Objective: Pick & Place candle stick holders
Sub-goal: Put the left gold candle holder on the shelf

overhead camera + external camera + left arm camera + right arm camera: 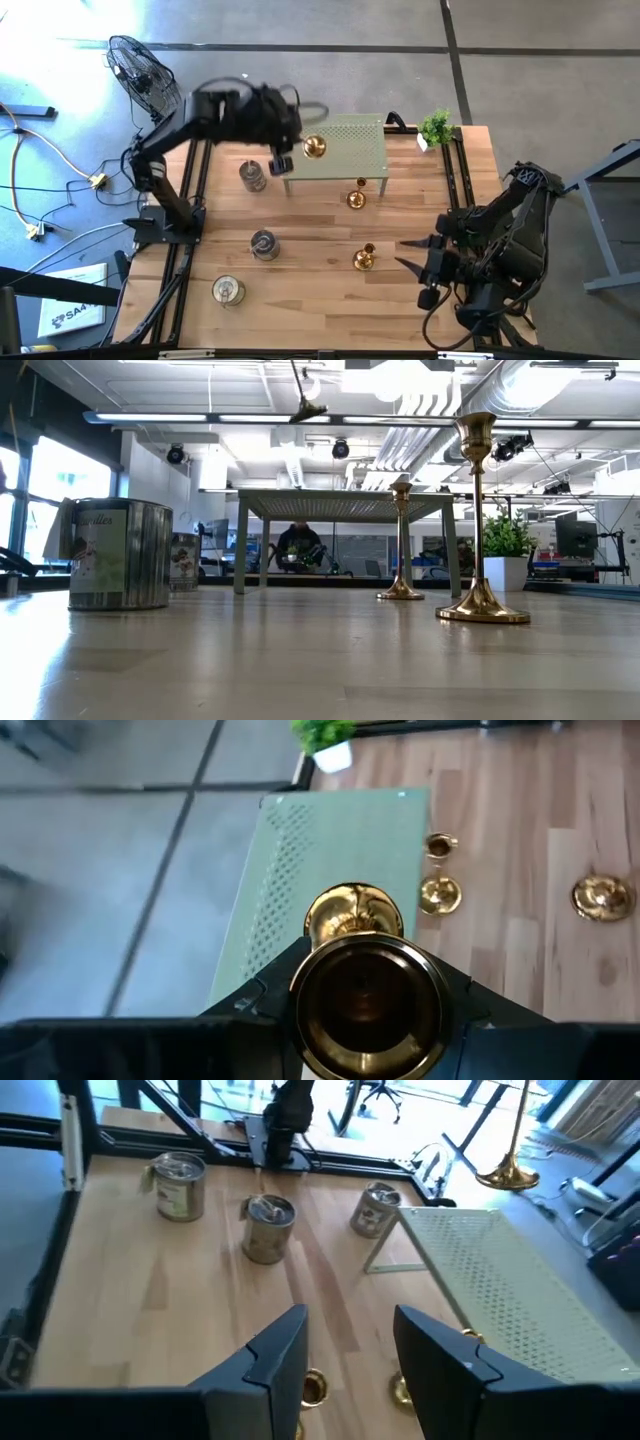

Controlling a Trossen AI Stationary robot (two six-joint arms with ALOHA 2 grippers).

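The left gripper, reaching across the upper centre of the high view, clamps a gold candle stick holder above the green perforated stand. The right gripper waits lower right, fingers parted, empty.

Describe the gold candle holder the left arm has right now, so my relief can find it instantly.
Start at the pale green perforated stand at the table's far edge. Over its left end hangs the left gripper, fingers shut on a gold candle holder. The other two gold holders stand on the wood; this one alone is in a gripper, above the stand.
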